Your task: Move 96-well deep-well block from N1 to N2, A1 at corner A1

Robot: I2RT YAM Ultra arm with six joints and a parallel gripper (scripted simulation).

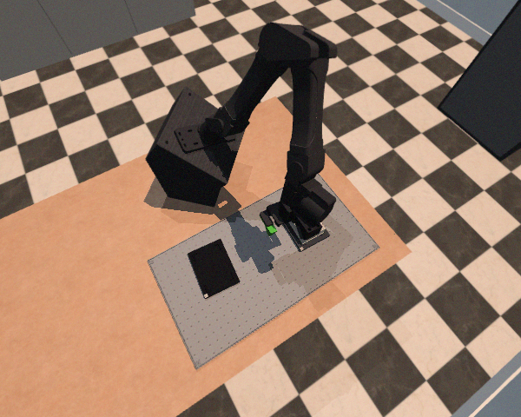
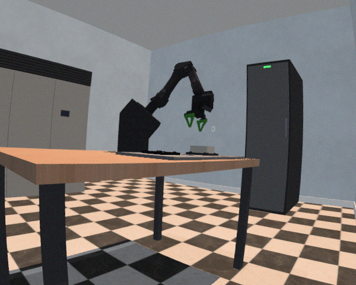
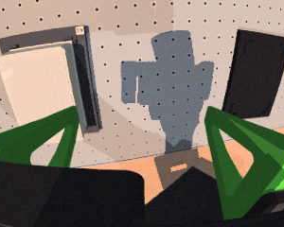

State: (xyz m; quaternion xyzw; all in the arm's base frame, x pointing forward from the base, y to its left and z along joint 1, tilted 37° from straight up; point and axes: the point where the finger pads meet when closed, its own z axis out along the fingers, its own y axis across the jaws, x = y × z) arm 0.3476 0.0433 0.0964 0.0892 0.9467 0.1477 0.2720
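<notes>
So the claw (image 2: pixel 195 122) is hanging high above the plate, green fingers spread as wide as they go and gripping nothing. Well below it, and off to one side in the wrist view, the pale deep-well block (image 3: pixel 38 85) is sitting flat in nest N1 (image 3: pixel 87 82), the dark frame showing along its edge. Off to the claw's other side, nest N2 (image 3: pixel 256 72) is lying bare, a dark rectangle on the perforated grey plate (image 1: pixel 234 323), with nothing in it.

Judging by that, nothing of the task is done: the block is not yet lifted, let alone carried. From the overhead view the wrist is hiding most of the block, so the claw is roughly over it but not centred, by the wrist camera. What is left looks like everything: lining up, coming down, closing on the block's sides, lifting it out, crossing to N2 and seating it with A1 at the marked corner.
</notes>
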